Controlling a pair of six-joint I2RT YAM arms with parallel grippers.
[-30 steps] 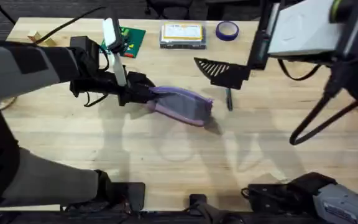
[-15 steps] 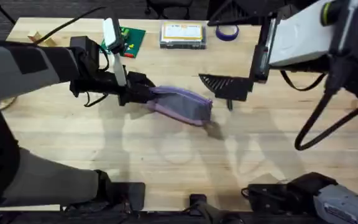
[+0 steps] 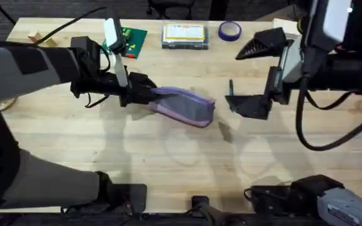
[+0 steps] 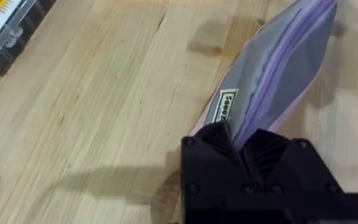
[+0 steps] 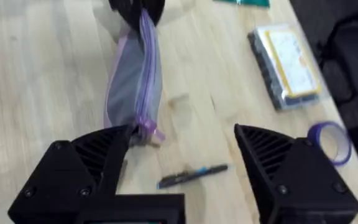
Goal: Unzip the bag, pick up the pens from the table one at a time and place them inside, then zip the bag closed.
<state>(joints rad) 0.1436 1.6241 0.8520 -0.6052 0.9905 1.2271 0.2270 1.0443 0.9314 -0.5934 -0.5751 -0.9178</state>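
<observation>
The lavender bag [image 3: 184, 105] lies on the table [image 3: 168, 150] left of centre, its zipper line running along the top. My left gripper [image 3: 137, 94] is shut on the bag's left end; in the left wrist view its fingers [image 4: 225, 140] pinch the fabric of the bag [image 4: 272, 74]. A black pen [image 3: 230, 86] lies just right of the bag. My right gripper [image 3: 232, 77] hangs over it, open wide, one finger on each side. From the right wrist, the pen [image 5: 191, 176] shows between the open gripper [image 5: 182, 134], beyond the zipper pull end of the bag [image 5: 135, 93].
A clear box with a yellow label [image 3: 184, 34], a purple tape roll [image 3: 229, 29] and a green card [image 3: 127, 41] sit along the far edge. The box [image 5: 284, 62] and tape [image 5: 331, 140] also appear from the right wrist. Bare wood lies in front of the bag.
The right arm has swung to the right and turned, so its wide-open fingers now straddle the pen. The left gripper and the bag have not moved.
</observation>
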